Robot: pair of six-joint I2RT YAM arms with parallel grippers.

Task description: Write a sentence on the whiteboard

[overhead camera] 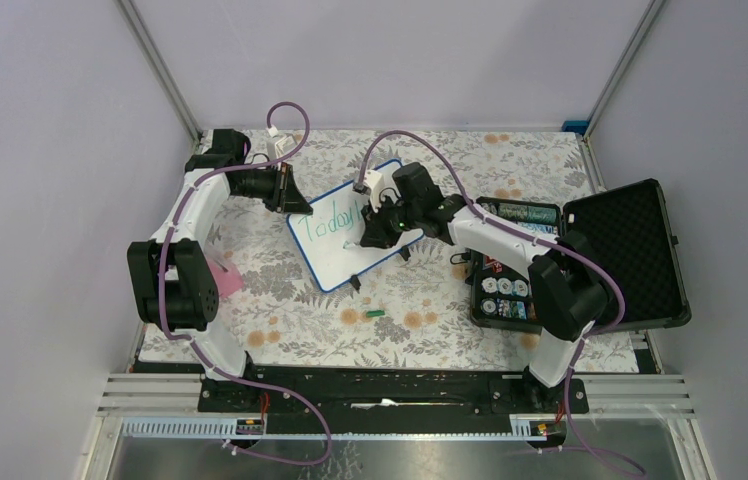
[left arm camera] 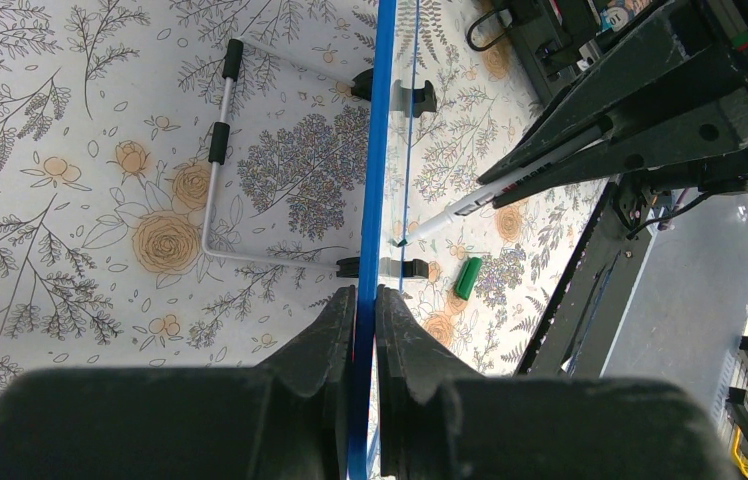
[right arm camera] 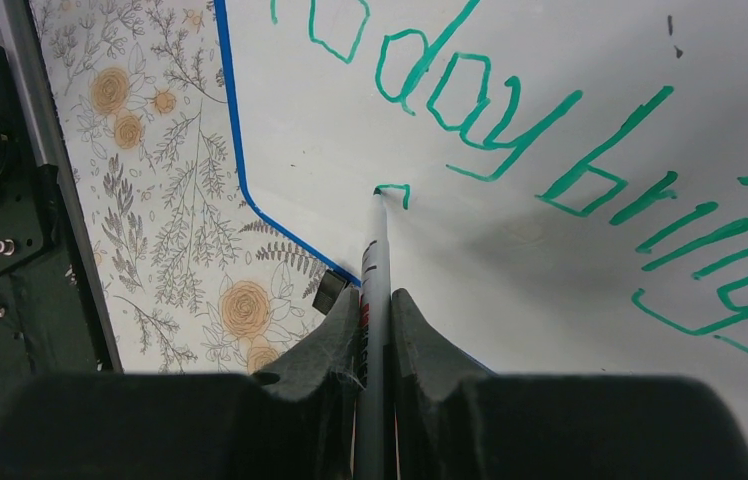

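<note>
Blue-edged whiteboard (overhead camera: 335, 255), smooth face: left end effector (left arm camera: 366, 300) clamps its rim; right end effector (right arm camera: 377, 300) grips marker (right arm camera: 376, 235), tip on board near rounded corner; floral worktop (right arm camera: 165, 200) beyond.

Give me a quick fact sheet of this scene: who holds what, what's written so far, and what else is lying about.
Left jaws: shut on the blue edge of the whiteboard, steadying it
Right jaws: shut on a marker, its tip touching the board
Written so far: "Today brings" in green, plus a small stroke on the line below
Green cap: lying on the floral table, probably the marker's
Black case: open, on the right side of the table
</note>
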